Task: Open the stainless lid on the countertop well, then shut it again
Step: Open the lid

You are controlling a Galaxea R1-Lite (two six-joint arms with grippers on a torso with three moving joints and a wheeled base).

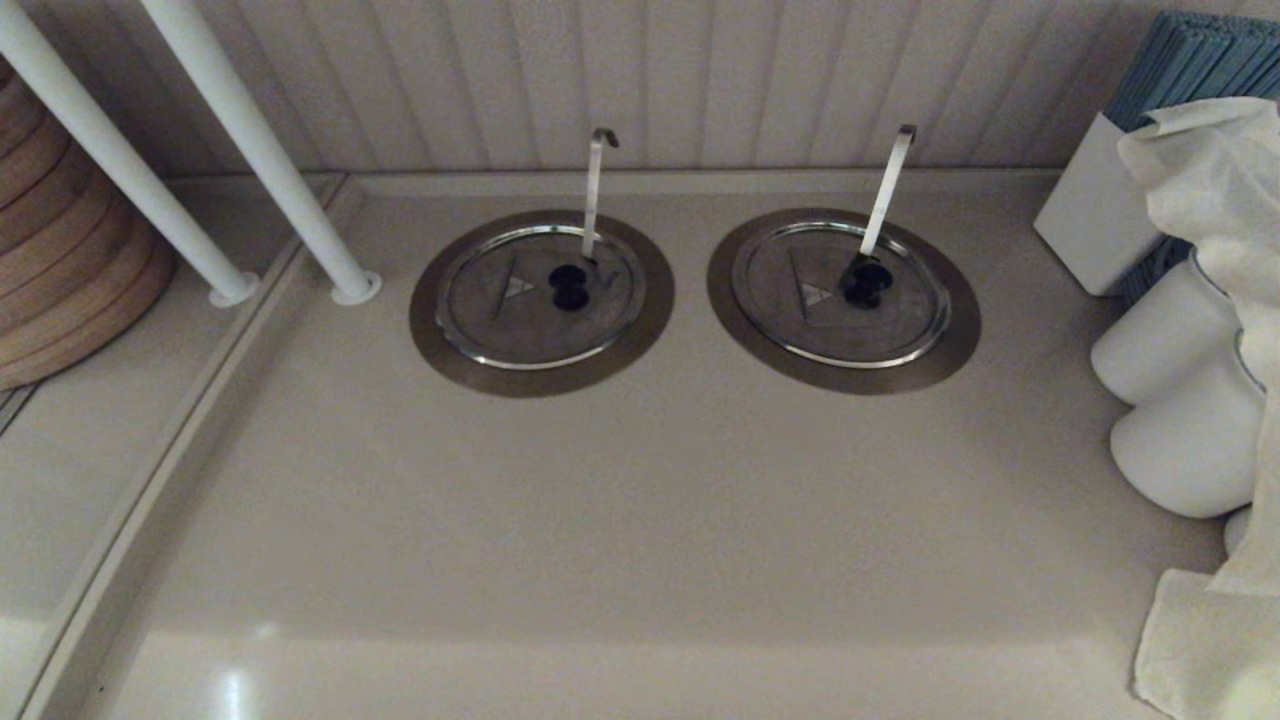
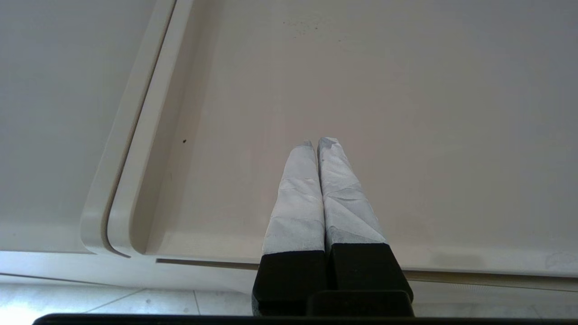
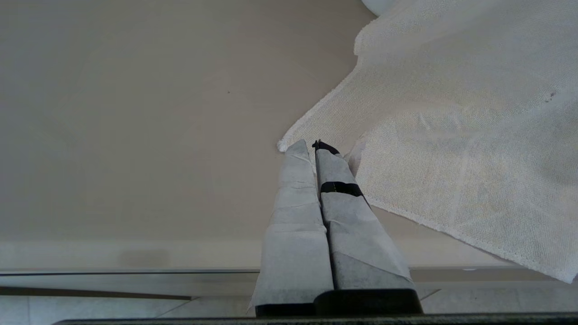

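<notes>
Two stainless lids seated flat on two countertop wells at the far half of the worktop, side by side, well apart: left stainless lid at about 11 o'clock from worktop centre, on the left countertop well; right stainless lid at about 1 o'clock, on the right countertop well. Each closed, black knob at centre, engraved triangle beside the knob. Hooked ladle handles rising through the lid edges at 12 o'clock: left handle upright, right handle tilted. Neither arm visible from the head camera. Left gripper over bare worktop near the front edge, by a raised seam, fingers pressed together, holding nothing. Right gripper over the front edge at the corner of a white cloth, fingers pressed together, holding nothing. White jars and a white box at 3 o'clock; two white poles and stacked wooden rings at 9 to 10 o'clock.
</notes>
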